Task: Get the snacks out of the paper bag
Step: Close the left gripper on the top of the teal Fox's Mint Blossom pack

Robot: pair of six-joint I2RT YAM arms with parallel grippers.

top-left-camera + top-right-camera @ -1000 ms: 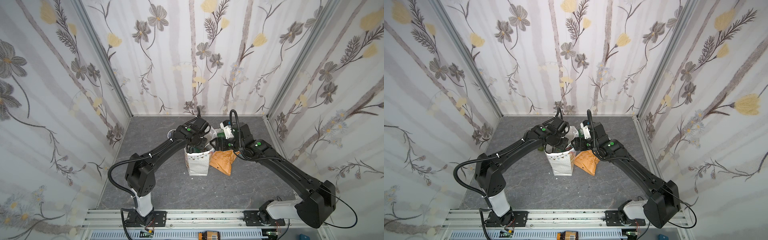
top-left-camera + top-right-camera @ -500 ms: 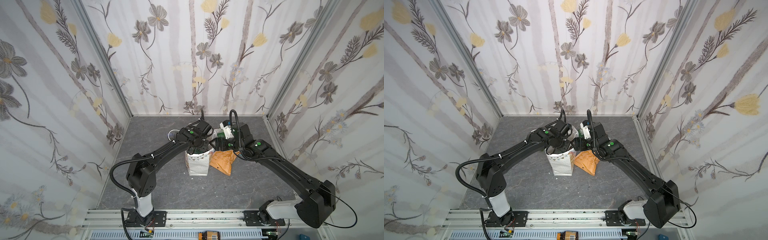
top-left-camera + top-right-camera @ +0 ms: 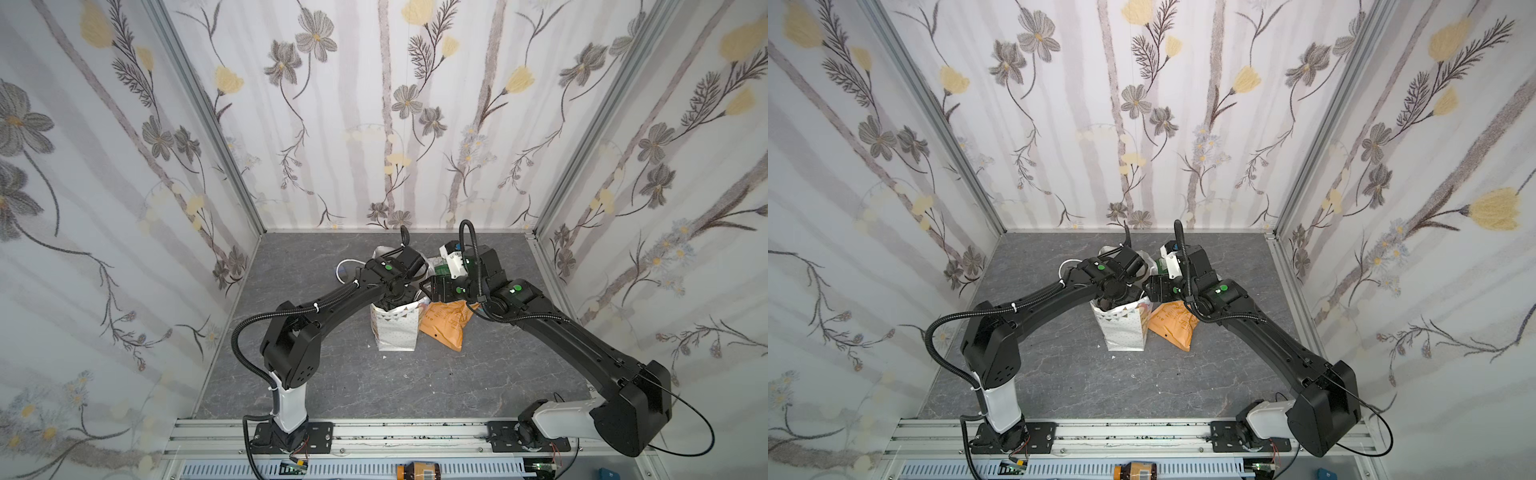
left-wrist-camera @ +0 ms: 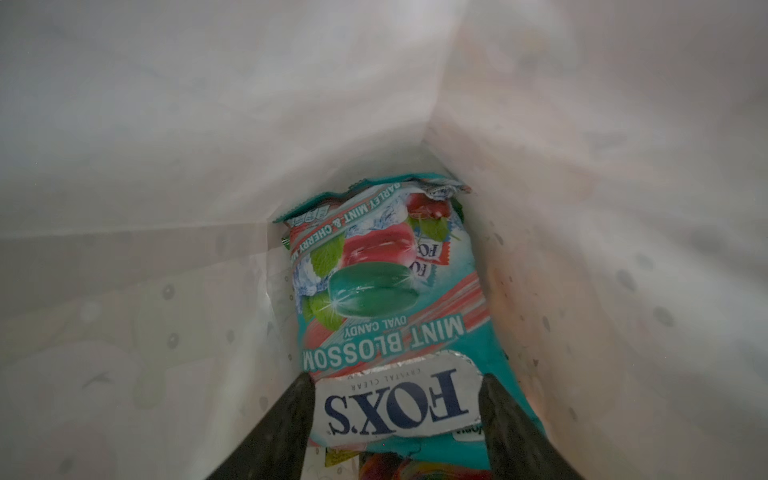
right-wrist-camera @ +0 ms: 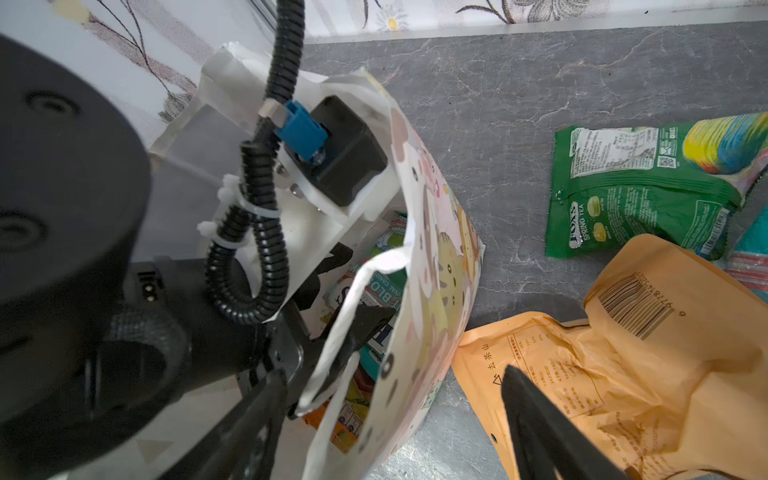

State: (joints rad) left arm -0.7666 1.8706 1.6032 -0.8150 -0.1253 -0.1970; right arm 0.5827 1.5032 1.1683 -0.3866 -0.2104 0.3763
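Observation:
The white paper bag (image 3: 395, 332) (image 3: 1125, 332) stands upright mid-table. My left gripper (image 4: 397, 378) is deep inside it, open, its fingers (image 4: 291, 411) on either side of the FOX'S label of a teal snack packet (image 4: 386, 291) that lies against the bag's inner wall. A colourful packet (image 4: 395, 469) shows under it. My right gripper (image 5: 392, 378) is open and straddles the bag's printed side wall (image 5: 436, 266). An orange pouch (image 3: 446, 326) (image 5: 623, 365) lies on the table against the bag. A green FOX'S packet (image 5: 636, 199) lies behind it.
Another teal packet (image 5: 752, 257) peeks in beside the green one. The bag's cord handle (image 3: 345, 266) hangs over its far left side. The left arm (image 3: 332, 303) crosses over the bag's mouth. Floral walls close in three sides.
My left gripper has pushed further down into the bag and its jaws have widened. The right arm has hardly moved.

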